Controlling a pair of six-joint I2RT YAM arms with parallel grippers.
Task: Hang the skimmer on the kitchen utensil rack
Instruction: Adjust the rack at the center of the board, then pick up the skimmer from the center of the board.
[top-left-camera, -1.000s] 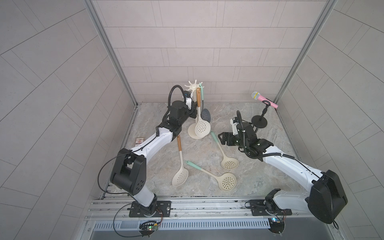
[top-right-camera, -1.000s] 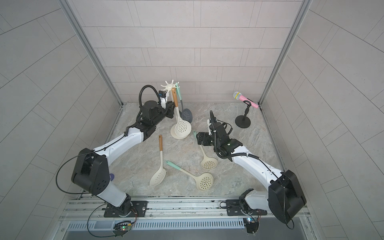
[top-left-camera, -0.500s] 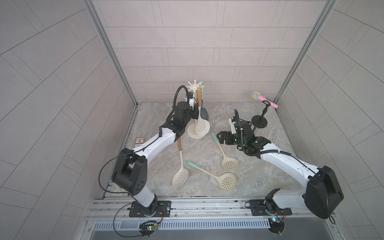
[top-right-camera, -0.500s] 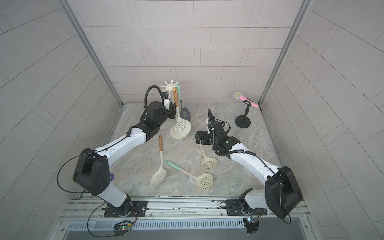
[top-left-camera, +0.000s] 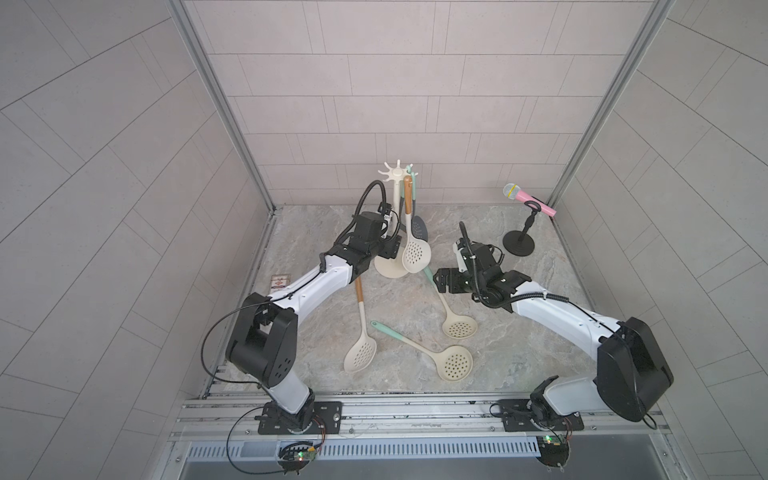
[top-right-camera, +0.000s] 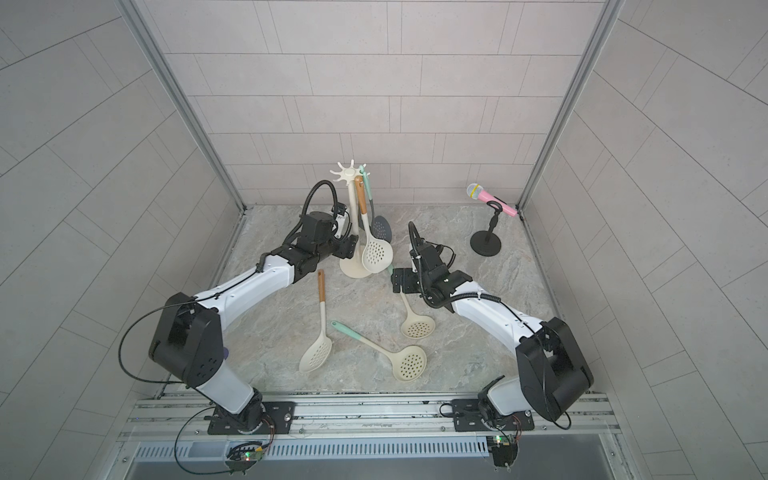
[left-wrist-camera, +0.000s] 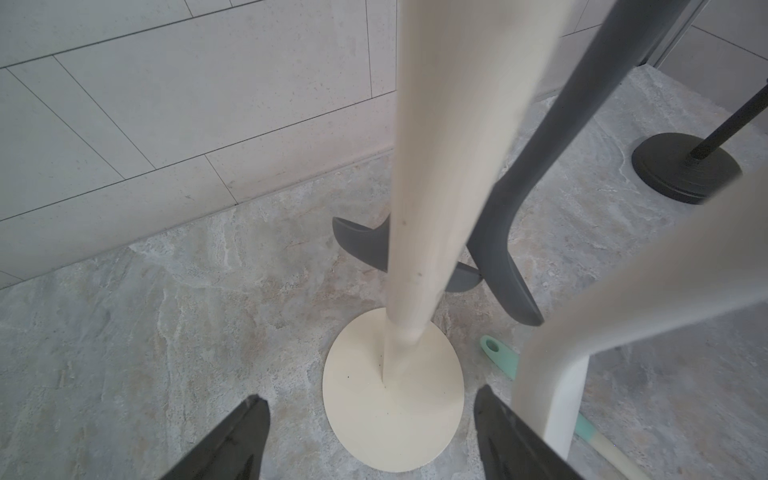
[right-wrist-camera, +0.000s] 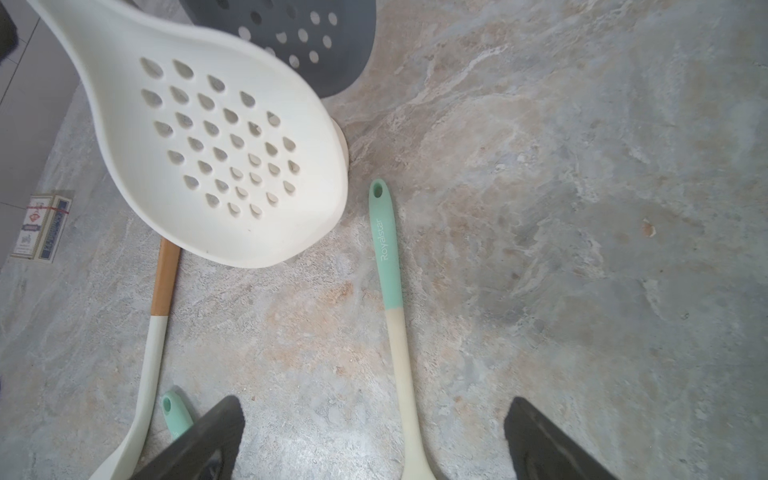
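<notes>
Rt pincer (right-wrist-camera: 376, 401) hangs spread wide w/ nothing in it, directly over the mint-handled skimmer (right-wrist-camera: 384, 249) lying flat on the table (top-left-camera: 519, 332). This looks like the next one to hang. Its long axis runs out from the rack (top-left-camera: 397, 172): the hole end stops just short of the rack's round base and the bowl lies at the end away from the rack. In the rt wrist view the handle passes lengthwise between the two jaws, so they'd close across it — a good line-up.

Lt pincer (left-wrist-camera: 369, 395) is also spread and empty, low down just beside the rack's pole. The rt arm is clearly nearer the skimmer.

The rack already carries three — a cream skimmer (top-left-camera: 415, 257) w/ wood handle and two grey ones (top-left-camera: 420, 228) behind it. The cream bowl hangs close above the mint handle's tip, so a lift there could bump it. Hooks on the side of the crown away from those three look free.

The table is flat, marbled, probably slick. Two more skimmers (top-left-camera: 360, 353) (top-left-camera: 457, 363) lie farther from the rack, the mic stand (top-left-camera: 518, 245) is well apart from it and a card pack (top-left-camera: 279, 282) is off by the wall. The walls are tiled.
</notes>
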